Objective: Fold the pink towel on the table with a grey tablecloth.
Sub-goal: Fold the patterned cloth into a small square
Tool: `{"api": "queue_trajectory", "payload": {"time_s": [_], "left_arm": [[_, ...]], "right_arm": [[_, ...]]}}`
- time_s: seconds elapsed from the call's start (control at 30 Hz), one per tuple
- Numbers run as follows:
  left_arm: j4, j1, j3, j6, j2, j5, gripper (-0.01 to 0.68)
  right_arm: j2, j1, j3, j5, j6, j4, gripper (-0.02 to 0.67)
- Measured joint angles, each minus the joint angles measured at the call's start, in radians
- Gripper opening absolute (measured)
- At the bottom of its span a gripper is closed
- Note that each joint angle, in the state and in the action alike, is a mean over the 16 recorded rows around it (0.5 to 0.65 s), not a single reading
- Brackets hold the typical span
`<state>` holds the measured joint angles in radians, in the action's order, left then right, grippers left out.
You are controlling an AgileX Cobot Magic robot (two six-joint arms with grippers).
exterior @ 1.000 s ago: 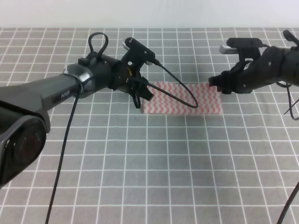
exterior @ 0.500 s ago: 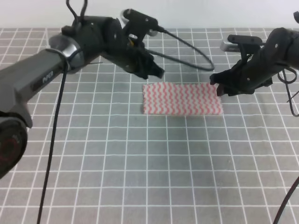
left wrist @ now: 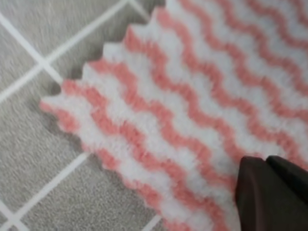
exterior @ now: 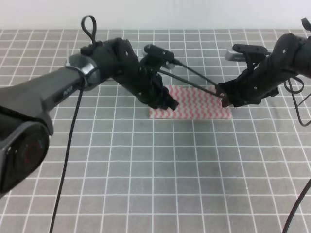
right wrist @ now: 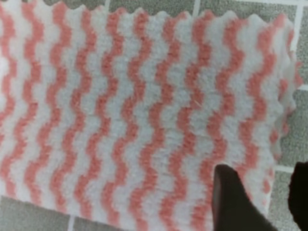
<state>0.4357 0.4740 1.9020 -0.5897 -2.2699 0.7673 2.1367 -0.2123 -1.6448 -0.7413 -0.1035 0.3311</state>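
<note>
The pink towel (exterior: 199, 103) lies flat on the table with a grey tablecloth (exterior: 146, 170) as a wide rectangle of pink-and-white zigzags. My left gripper (exterior: 170, 103) is down on the towel's left part. In the left wrist view its dark fingers (left wrist: 279, 197) sit together, shut, on the towel (left wrist: 192, 96) a little in from a frayed corner. My right gripper (exterior: 225, 100) is at the towel's right edge. The right wrist view shows it open (right wrist: 267, 173), one finger (right wrist: 236, 202) over the towel (right wrist: 120, 110) and the other just past the edge.
White grid lines cover the grey cloth (left wrist: 29, 159) all around the towel. A black cable (exterior: 194, 77) runs from the left arm across the towel's far side. A white wall borders the table's far edge.
The left gripper came from behind the towel's far left corner, forward and down onto its left part. The right gripper dropped slightly onto the right edge. The towel has not moved.
</note>
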Motion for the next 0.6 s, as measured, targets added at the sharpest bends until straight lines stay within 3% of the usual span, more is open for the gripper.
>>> {"api": "queue_trajectory", "payload": {"time_s": [0.6], "left_arm": [[-0.005, 0.0, 0.0, 0.0, -0.036, 0.005, -0.003]], "right_arm": [[0.041, 0.0, -0.002, 0.017, -0.008, 0.05, 0.249]]}}
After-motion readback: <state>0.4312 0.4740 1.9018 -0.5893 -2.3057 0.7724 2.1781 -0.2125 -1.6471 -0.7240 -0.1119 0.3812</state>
